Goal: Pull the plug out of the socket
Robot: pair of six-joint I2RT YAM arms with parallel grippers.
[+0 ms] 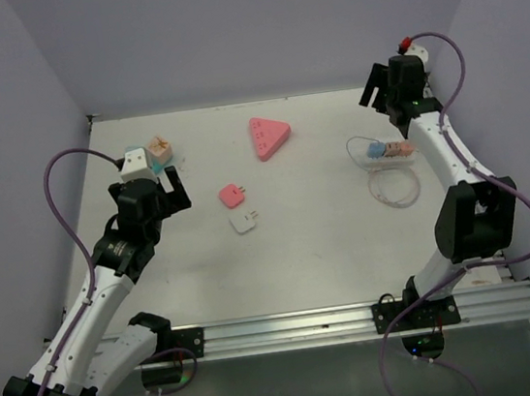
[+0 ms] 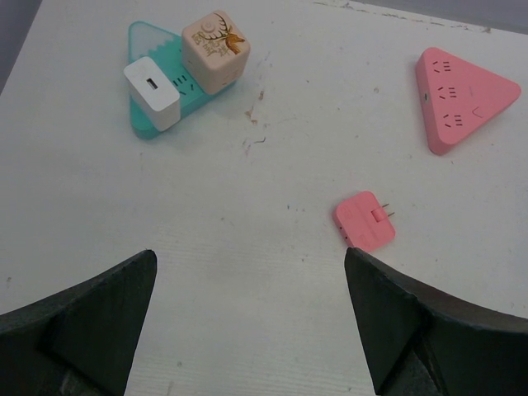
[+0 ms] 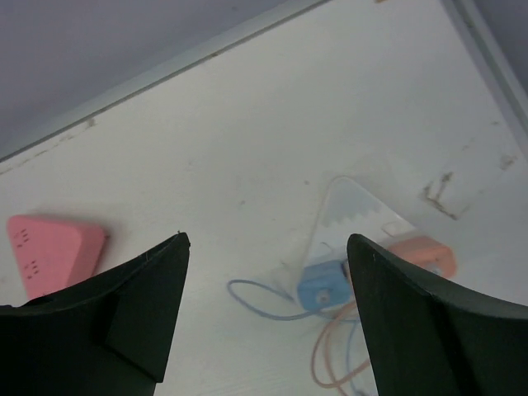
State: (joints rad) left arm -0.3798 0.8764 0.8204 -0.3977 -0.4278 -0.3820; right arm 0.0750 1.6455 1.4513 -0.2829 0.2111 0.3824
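A teal triangular socket (image 2: pixel 145 39) lies at the far left and carries a white plug (image 2: pixel 153 92) and a beige cube plug (image 2: pixel 216 51); they show together in the left wrist view (image 1: pixel 147 157). My left gripper (image 2: pixel 250 264) is open and empty, hovering high above the table. A translucent white triangular socket (image 3: pixel 355 206) at the right holds a blue plug (image 3: pixel 323 285) and an orange plug (image 3: pixel 421 252), both with thin cables. My right gripper (image 3: pixel 268 243) is open and empty, high above that socket (image 1: pixel 381 100).
A pink triangular socket (image 1: pixel 270 136) lies at the back centre with nothing in it. A loose pink plug (image 1: pixel 233 195) and a loose white plug (image 1: pixel 245 221) lie mid-table. Looped cables (image 1: pixel 392 186) trail towards the front from the right socket. Walls enclose the table.
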